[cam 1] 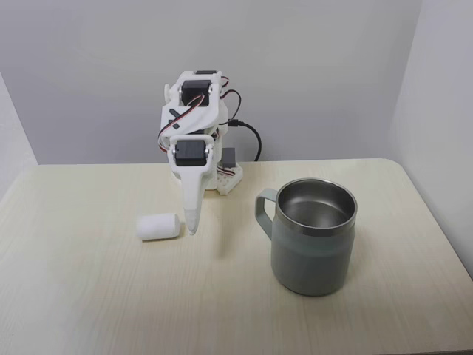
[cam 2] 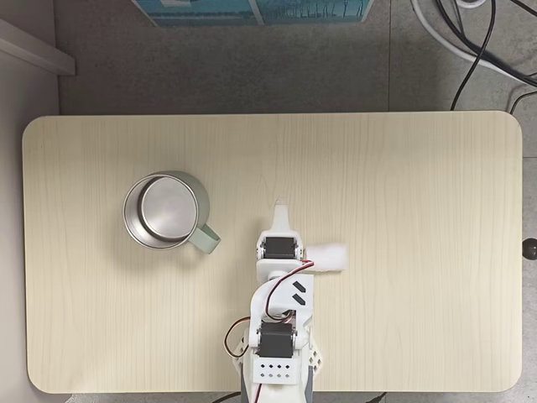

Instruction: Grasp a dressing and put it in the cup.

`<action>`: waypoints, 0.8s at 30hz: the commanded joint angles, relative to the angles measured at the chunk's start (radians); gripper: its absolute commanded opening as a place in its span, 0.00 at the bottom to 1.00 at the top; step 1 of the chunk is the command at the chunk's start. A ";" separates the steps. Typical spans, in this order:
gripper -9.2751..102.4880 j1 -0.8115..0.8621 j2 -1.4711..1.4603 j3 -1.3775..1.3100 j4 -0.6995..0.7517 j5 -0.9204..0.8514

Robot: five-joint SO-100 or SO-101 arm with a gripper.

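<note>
Hovering claw (cam 1: 192, 228) points down just right of dressing (cam 1: 157, 226) on surface (cam 1: 89, 296); opening can't tell. Cup (cam 1: 313, 237) upright, well right.

One fixed view faces the arm (cam 1: 194, 140) from across the table (cam 1: 89, 296); another looks straight down (both share the whole tabletop).

In a fixed view, the dressing (cam 1: 158, 226) lies on the table (cam 1: 89, 296) just at nine o'clock of the gripper (cam 1: 192, 225) tip. The cup (cam 1: 313, 237) stands well apart at three o'clock, its handle (cam 1: 264, 210) pointing to ten o'clock, toward the arm.
</note>
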 commanded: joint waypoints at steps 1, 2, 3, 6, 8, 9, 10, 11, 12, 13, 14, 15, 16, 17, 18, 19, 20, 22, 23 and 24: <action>0.08 0.014 -0.006 0.008 -0.006 -0.011; 0.08 0.020 -0.006 0.008 -0.011 -0.015; 0.08 0.026 -0.006 0.017 -0.011 -0.018; 0.08 0.041 -0.006 0.072 0.005 -0.031; 0.08 0.044 -0.006 0.124 0.040 -0.040; 0.08 0.043 -0.006 0.149 0.058 -0.046; 0.08 0.040 -0.003 0.178 0.077 -0.051; 0.08 0.037 0.011 0.209 0.091 -0.057; 0.08 0.037 0.040 0.245 0.101 -0.058; 0.08 0.037 0.086 0.290 0.110 -0.061; 0.08 0.037 0.149 0.344 0.126 -0.064; 0.09 0.037 0.221 0.405 0.147 -0.066; 0.09 0.040 0.293 0.469 0.176 -0.071; 0.09 0.043 0.360 0.538 0.210 -0.078; 0.09 0.051 0.420 0.604 0.249 -0.089; 0.09 0.061 0.471 0.666 0.290 -0.103; 0.09 0.072 0.508 0.724 0.328 -0.120; 0.09 0.087 0.561 0.831 0.422 -0.169; 0.09 0.089 0.586 0.884 0.483 -0.193; 0.09 0.091 0.614 0.936 0.548 -0.216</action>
